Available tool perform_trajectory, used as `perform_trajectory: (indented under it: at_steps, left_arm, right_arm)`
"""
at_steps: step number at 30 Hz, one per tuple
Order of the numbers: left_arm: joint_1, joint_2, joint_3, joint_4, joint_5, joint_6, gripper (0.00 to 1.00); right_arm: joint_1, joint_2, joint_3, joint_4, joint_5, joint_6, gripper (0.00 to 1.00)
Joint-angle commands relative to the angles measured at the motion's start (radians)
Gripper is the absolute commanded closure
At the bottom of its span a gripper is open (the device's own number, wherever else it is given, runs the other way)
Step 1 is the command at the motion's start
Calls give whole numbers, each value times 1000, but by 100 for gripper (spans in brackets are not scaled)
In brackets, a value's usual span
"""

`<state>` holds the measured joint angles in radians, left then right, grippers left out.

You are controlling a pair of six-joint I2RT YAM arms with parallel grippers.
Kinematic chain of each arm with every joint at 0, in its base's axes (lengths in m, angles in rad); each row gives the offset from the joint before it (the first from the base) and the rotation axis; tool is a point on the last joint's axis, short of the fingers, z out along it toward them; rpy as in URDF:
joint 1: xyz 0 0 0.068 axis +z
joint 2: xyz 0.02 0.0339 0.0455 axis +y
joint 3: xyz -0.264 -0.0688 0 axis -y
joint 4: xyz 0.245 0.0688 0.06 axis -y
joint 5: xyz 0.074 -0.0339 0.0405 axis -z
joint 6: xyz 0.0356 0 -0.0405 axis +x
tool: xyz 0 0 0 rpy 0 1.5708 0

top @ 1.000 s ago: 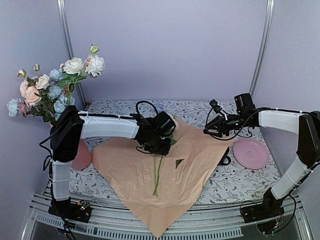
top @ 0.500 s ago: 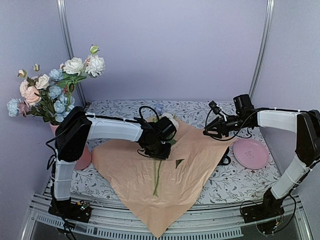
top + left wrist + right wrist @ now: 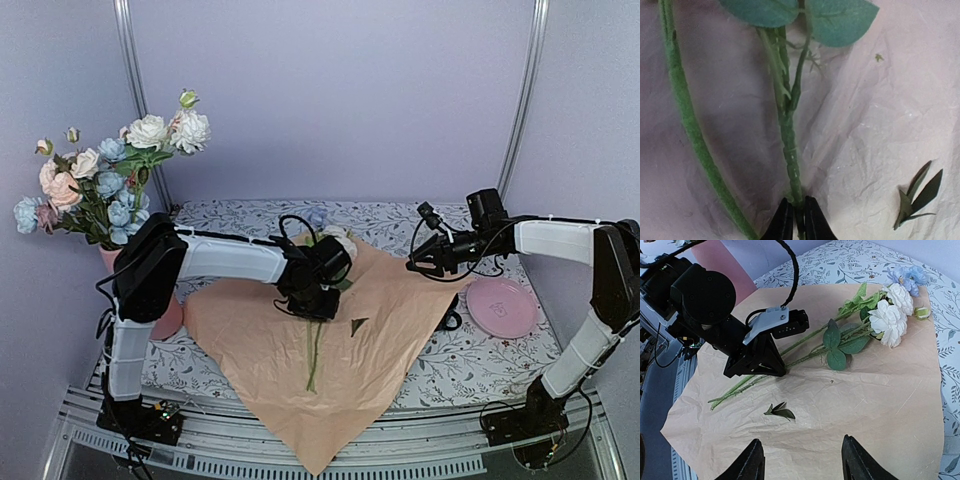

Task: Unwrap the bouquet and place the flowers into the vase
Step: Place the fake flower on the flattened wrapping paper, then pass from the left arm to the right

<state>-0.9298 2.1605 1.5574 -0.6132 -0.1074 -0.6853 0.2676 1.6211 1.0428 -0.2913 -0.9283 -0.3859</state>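
The bouquet's peach paper (image 3: 330, 360) lies unwrapped and flat on the table. On it rest a few flowers (image 3: 890, 315), white and blue blooms with long green stems (image 3: 789, 145). My left gripper (image 3: 796, 202) is down on the paper, shut on one stem near its lower part (image 3: 318, 306); a second stem (image 3: 685, 115) runs beside it, free. The pink vase (image 3: 165, 312) stands at the far left, partly hidden behind my left arm, with several flowers (image 3: 100, 170) in it. My right gripper (image 3: 805, 462) hovers open over the paper's right side (image 3: 415, 262), holding nothing.
A pink plate (image 3: 502, 307) sits at the right. A small loose sprig of leaves (image 3: 780, 411) lies on the paper to the right of the stems. A dark object (image 3: 452, 320) peeks from the paper's right edge. The floral tablecloth (image 3: 470, 375) surrounds the paper.
My left gripper has lowered a little onto the stems and its jaws have closed on one stem. The right arm has barely moved.
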Motion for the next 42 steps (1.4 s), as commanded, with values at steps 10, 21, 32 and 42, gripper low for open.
perform_trajectory:
  at_steps: [10, 21, 32, 42]
  left_arm:
    - [37, -15, 25, -5, 64, 6, 100]
    - [39, -21, 240, 205, 164, 55, 100]
    - [37, -83, 331, 596, 264, 211, 100]
    - [36, -183, 156, 970, 236, 181, 100]
  right_arm:
    - [-2, -46, 42, -32, 5, -36, 45]
    - [-2, -44, 99, -43, 10, 11, 45]
    - [-3, -65, 330, -48, -19, 131, 41]
    - [16, -19, 306, 104, -275, 340, 38]
